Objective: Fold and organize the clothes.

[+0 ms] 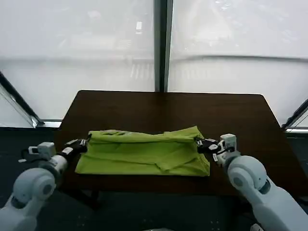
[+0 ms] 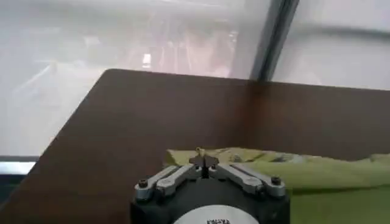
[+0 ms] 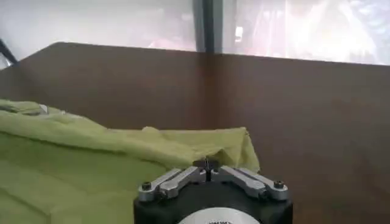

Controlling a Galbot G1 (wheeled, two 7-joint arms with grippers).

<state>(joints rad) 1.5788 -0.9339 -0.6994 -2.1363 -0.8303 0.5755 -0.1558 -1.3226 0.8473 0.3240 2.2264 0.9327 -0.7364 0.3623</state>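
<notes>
Meanwhile, the lime-green T-shirt (image 1: 144, 153) is lying folded into a wide band across the near half of the dark brown desk (image 1: 168, 110), its long edges running left to right. The left tool (image 1: 79, 144) is sitting at the shirt's left end and the right tool (image 1: 204, 146) at its right end (each at the far corner), and both tools are looking clenched on the fabric edge in the wrist views.

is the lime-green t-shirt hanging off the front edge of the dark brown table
No, in the head view the lime-green soft fabric T-shirt lies folded wholly on the dark brown rectangular table, bare tabletop showing along its near edge.
</notes>
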